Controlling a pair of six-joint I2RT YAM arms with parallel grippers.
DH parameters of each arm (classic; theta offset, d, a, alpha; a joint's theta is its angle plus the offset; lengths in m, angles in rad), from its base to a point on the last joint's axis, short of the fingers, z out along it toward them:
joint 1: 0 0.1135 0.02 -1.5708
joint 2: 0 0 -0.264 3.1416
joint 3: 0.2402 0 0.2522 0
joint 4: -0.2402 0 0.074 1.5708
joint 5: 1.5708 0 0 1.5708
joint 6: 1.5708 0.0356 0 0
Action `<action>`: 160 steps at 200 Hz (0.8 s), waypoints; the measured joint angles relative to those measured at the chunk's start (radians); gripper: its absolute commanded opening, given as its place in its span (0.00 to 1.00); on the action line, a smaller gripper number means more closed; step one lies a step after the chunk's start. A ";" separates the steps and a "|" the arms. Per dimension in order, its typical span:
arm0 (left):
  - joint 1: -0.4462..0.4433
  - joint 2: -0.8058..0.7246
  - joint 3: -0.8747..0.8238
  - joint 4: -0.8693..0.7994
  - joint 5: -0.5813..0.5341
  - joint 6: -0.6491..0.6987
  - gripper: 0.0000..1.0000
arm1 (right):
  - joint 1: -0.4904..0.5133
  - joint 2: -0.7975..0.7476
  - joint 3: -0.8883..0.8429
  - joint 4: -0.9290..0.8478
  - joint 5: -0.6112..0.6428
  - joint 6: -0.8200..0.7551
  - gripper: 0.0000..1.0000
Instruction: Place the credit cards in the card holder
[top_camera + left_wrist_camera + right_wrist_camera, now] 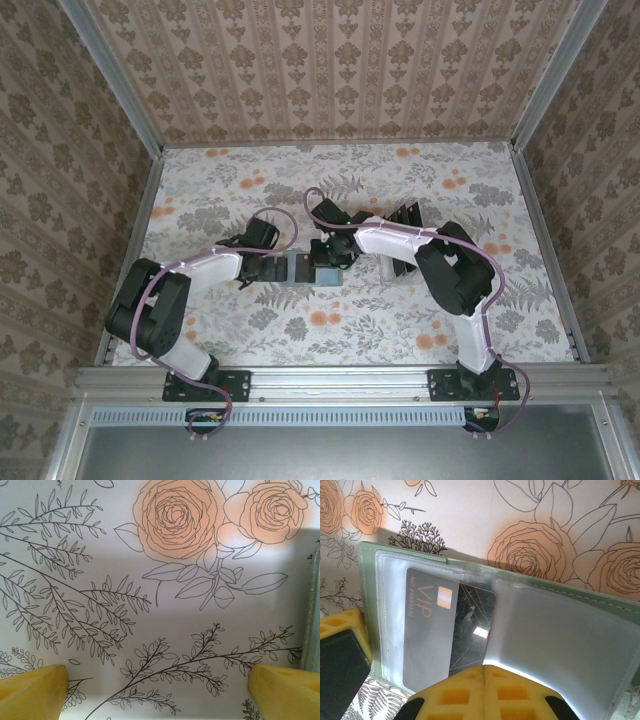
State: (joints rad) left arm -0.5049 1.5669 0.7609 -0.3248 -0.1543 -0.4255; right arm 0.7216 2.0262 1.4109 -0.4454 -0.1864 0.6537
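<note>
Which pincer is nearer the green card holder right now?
Right. The right pincer, shut, is over the open card holder at a credit card's edge; the left pincer, open, sits beside the holder's edge.

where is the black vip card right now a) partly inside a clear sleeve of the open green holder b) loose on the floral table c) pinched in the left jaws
a, the vip card lies partly under a clear sleeve of the opened card holder

The card holder [300, 268] lies on the table [400, 330] just right of the left gripper [155, 687], one credit card [427, 625] inside it
</note>
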 measured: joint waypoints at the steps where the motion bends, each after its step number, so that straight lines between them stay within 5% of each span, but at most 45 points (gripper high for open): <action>1: 0.000 0.000 0.000 0.000 0.000 0.000 1.00 | 0.000 0.000 0.000 0.000 0.000 0.000 0.03; 160: -0.013 0.005 0.000 0.008 -0.011 0.000 1.00 | 0.026 0.087 0.068 0.015 -0.032 0.023 0.03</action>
State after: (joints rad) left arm -0.5179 1.5719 0.7609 -0.3168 -0.1654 -0.4259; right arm 0.7471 2.1136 1.4788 -0.4305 -0.2180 0.6769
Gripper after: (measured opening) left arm 0.997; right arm 0.068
